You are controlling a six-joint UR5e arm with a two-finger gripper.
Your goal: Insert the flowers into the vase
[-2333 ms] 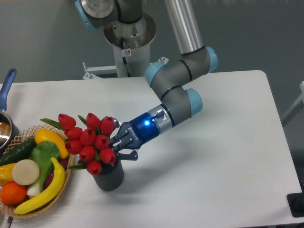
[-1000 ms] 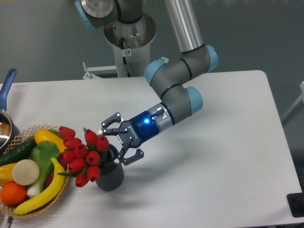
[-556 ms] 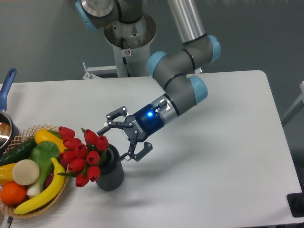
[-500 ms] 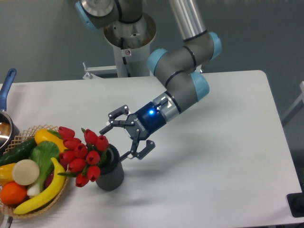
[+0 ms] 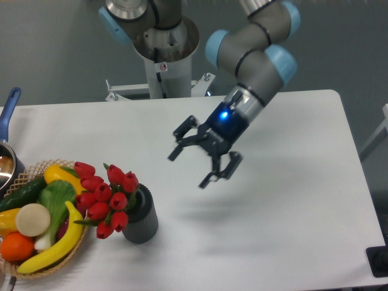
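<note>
Gripper (image 5: 191, 167): one, two-fingered, jaws spread wide and holding nothing, hanging in the air above the table (image 5: 291, 200) with its fingers aimed down and to the left of the picture. A blue light glows on its body.

Nearest the camera, below and left of the gripper:
- Vase (image 5: 140, 217): one, dark grey, ribbed cylinder, standing upright on the table, well apart from the fingertips.
- Flowers (image 5: 104, 195): one bunch; about ten red closed tulip heads can be counted, though some overlap. The stems sit in the vase mouth; the bunch's long axis runs tilted, from the vase rim up and away to the left, so the heads hang out over the vase's left side, pointing away from the gripper. A few green leaves show among the heads. The bunch is clear of the gripper, not touching it.
- Basket (image 5: 63, 257): one, woven, farther left of the gripper than the vase, its rim just beside the tulip heads. Contents: one banana (image 5: 57, 242), one orange (image 5: 16, 247), one yellow pepper (image 5: 63, 179), one cucumber (image 5: 23, 193), one pale round slice (image 5: 33, 219), one green leafy piece (image 5: 56, 200).

Farther back:
- Pot (image 5: 5, 159): one, at the left edge, blue handle raised, partly cut off.
- Robot base column (image 5: 163, 57): one, behind the table, up and left of the gripper.
</note>
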